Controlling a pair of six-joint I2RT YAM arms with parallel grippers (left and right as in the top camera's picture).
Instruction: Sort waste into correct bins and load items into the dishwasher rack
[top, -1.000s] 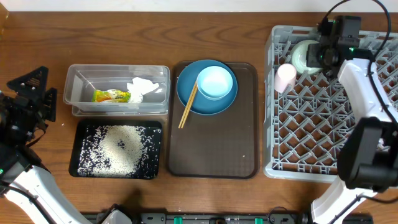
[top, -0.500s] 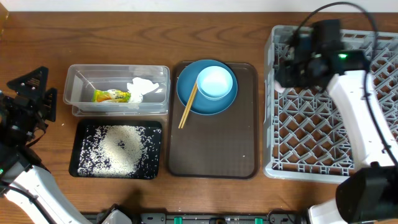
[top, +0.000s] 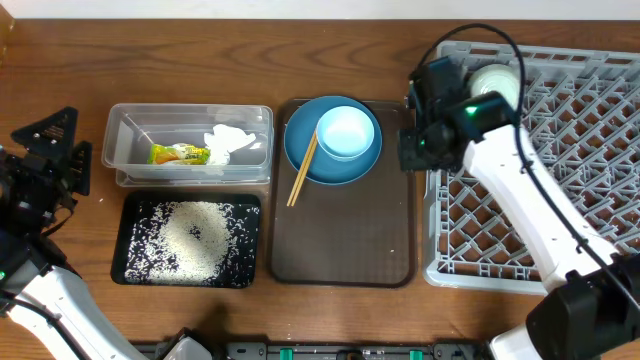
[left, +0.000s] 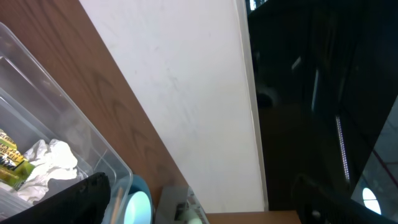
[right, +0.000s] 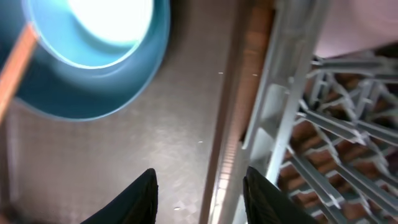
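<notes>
Wood table (top: 330, 30), white wall (left: 186, 93); L pincer (top: 62, 150) released, R pincer (right: 202, 186) released, empty.

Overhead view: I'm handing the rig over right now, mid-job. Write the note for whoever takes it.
Left hand: open, empty, off to the left of the clear tub.
Right hand: open, empty, over the seam between brown tray and rack.
Done: napkin and wrapper in the clear tub; rice in the black tray; mint bowl in the rack's far left corner; pink cup seems racked too.
Left: blue plate, light blue bowl on it, chopsticks, all on the brown tray.
</notes>
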